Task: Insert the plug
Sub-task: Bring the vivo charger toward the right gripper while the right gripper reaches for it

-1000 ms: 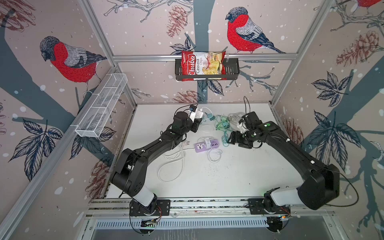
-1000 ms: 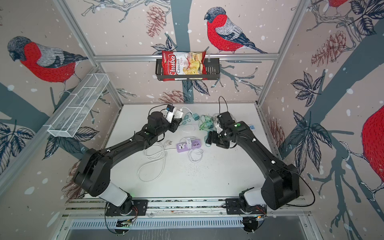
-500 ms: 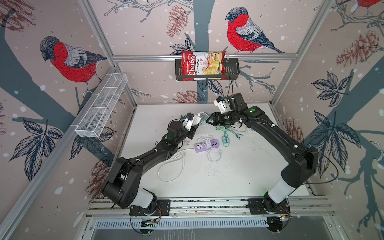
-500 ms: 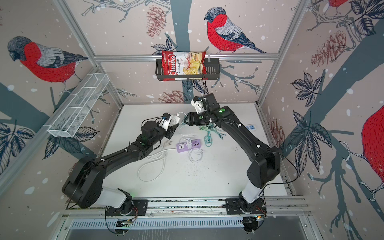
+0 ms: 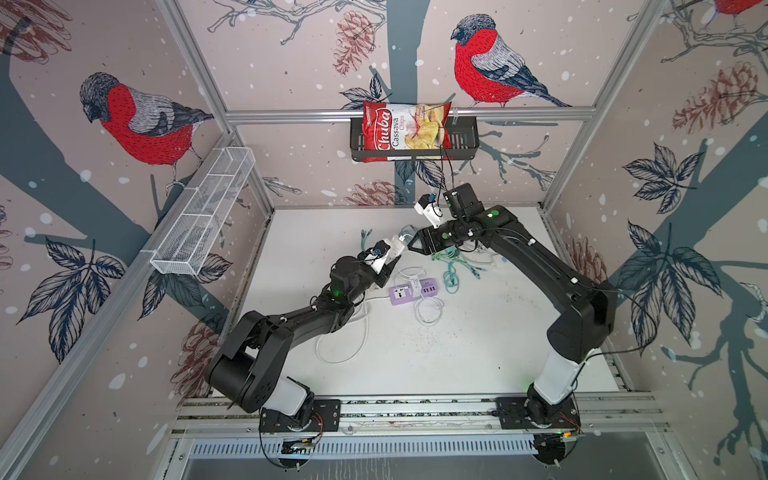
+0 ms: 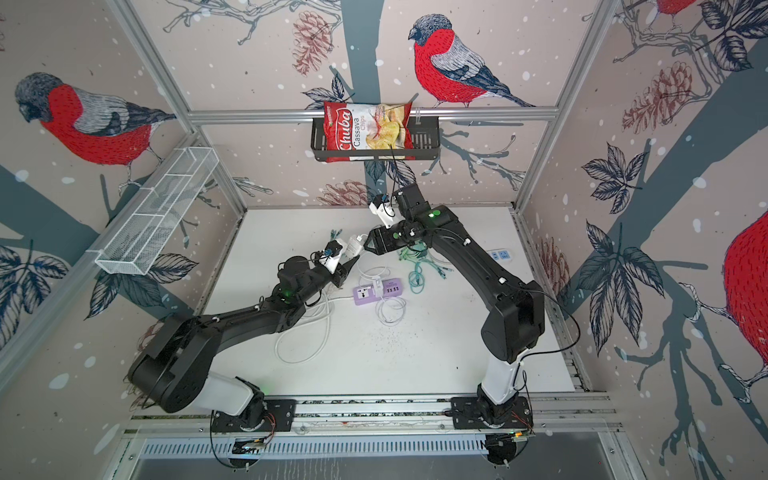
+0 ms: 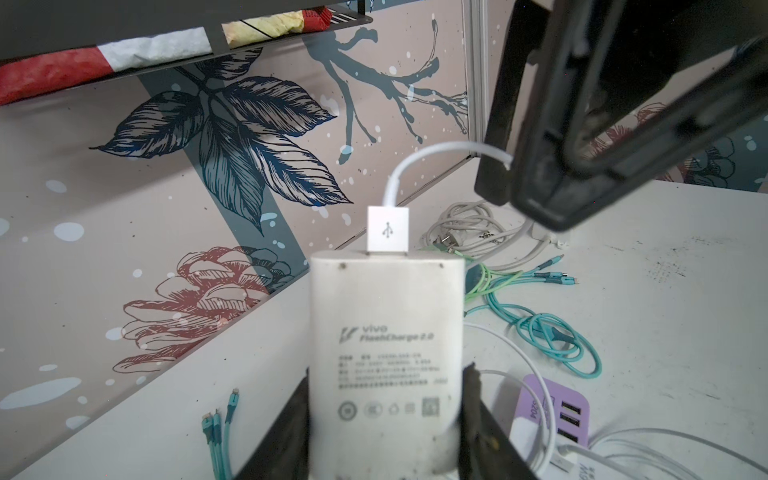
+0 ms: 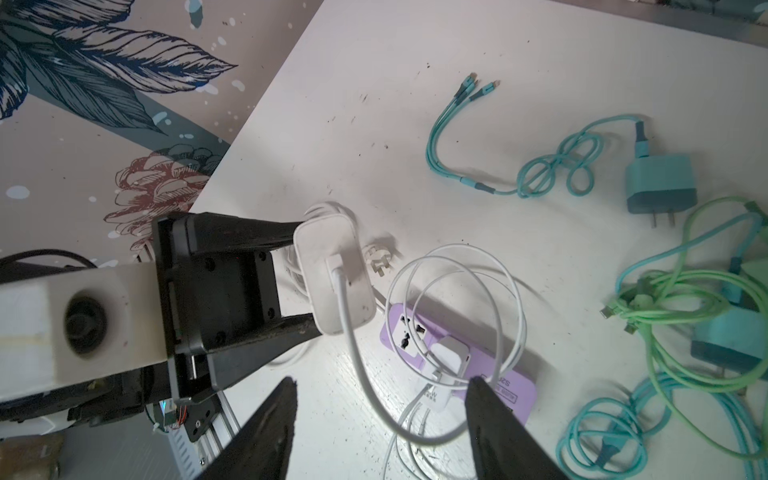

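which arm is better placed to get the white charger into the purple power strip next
Left. The left claw is shut on the white charger, close to the purple power strip. The right claw stands open over the cable, gripping nothing.

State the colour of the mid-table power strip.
The power strip is lilac; the right wrist view shows it best.

Scuffed matt white plastic charger (image 7: 386, 332), smooth purple plastic power strip (image 8: 525, 388), speckled white tabletop (image 8: 415, 62).
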